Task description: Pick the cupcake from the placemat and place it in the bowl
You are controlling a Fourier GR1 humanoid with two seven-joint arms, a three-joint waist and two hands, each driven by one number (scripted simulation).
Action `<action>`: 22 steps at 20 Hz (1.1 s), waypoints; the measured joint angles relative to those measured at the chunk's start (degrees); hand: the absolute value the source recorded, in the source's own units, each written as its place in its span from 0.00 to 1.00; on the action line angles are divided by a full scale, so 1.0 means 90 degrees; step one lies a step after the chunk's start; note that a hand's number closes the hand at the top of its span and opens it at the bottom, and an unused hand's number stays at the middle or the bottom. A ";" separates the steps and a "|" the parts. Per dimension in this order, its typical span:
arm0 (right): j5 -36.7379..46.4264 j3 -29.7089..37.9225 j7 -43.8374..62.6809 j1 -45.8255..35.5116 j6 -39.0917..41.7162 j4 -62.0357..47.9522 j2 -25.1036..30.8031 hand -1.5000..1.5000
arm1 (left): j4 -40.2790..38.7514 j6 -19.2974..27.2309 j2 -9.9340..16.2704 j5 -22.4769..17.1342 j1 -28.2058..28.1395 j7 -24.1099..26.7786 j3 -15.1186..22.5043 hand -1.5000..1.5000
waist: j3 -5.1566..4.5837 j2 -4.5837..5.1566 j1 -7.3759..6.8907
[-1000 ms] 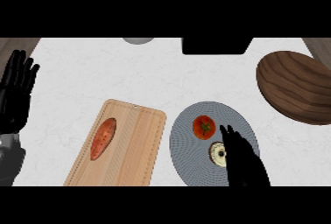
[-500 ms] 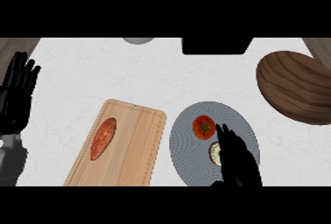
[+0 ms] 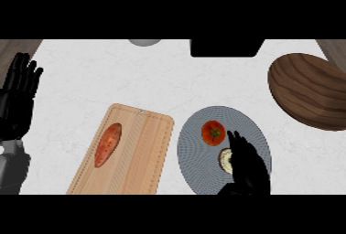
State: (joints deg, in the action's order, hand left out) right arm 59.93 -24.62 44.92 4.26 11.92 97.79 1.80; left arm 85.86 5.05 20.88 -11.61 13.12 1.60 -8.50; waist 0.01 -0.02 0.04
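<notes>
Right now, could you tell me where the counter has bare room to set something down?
Bare counter runs between the resting left hand and the wooden bowl, above the cutting board. The placemat is crowded: tomato, cupcake, right hand.

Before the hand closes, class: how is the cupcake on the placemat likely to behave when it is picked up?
The cupcake looks small beside the right hand, so it is probably light. Its pale top may be soft and could squash under the fingers. It appears round from above, so if tipped onto the flat placemat it might roll towards the tomato.
</notes>
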 measured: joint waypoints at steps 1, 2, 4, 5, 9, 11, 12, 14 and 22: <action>-0.0014 0.0040 -0.0003 -0.0063 -0.0057 -0.0154 -0.0042 0.00 | 0.0010 -0.0016 0.0007 0.0014 0.0044 -0.0065 -0.0026 0.50 | -0.0001 0.0000 -0.0001; -0.0035 0.0129 0.0014 -0.0175 -0.0048 -0.0294 -0.0076 0.00 | -0.0043 -0.0070 0.0004 0.0012 0.0026 -0.0005 -0.0077 0.50 | 0.0000 0.0001 -0.0003; -0.0046 0.0192 -0.0065 -0.0086 -0.0146 -0.0378 -0.0028 0.00 | -0.0016 -0.0088 -0.0029 0.0058 0.0076 -0.0074 -0.0105 0.50 | -0.0001 0.0001 0.0000; -0.0060 0.0242 -0.0069 -0.0183 -0.0194 -0.0537 -0.0061 0.00 | -0.0167 -0.0125 -0.0055 0.0073 0.0160 -0.0006 -0.0122 0.50 | 0.0000 0.0002 0.0003; -0.0107 0.0412 -0.0329 -0.0196 -0.0218 -0.0691 0.0106 1.00 | -0.0235 -0.0132 -0.0128 0.0173 0.0255 -0.0026 -0.0192 0.50 | -0.0002 0.0000 0.0006; -0.0035 0.0407 -0.0536 -0.0231 -0.0412 -0.0724 0.0168 1.00 | -0.0113 -0.0154 -0.0140 0.0168 0.0183 -0.0096 -0.0203 0.50 | -0.0003 -0.0003 0.0000; 0.0004 0.0409 -0.0665 -0.0208 -0.0547 -0.0758 0.0212 1.00 | -0.0059 -0.0184 -0.0148 0.0169 0.0120 -0.0068 -0.0220 0.50 | -0.0007 -0.0009 -0.0002; 0.0118 0.0374 -0.0782 -0.0229 -0.0717 -0.0810 0.0219 1.00 | -0.0201 -0.0220 -0.0140 0.0196 0.0214 -0.0017 -0.0281 0.50 | -0.0017 -0.0018 0.0004; -0.0693 0.1771 -0.2241 0.0312 -0.0655 -0.0811 0.1988 1.00 | -0.0050 -0.0270 -0.0128 0.0175 0.0017 -0.0039 -0.0444 0.50 | 0.0001 -0.0018 0.0182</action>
State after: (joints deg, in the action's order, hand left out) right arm 53.70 -8.68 24.75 7.07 6.03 90.49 19.70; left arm 85.41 2.62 19.73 -10.04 13.28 1.25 -12.49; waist 0.02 -0.19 1.68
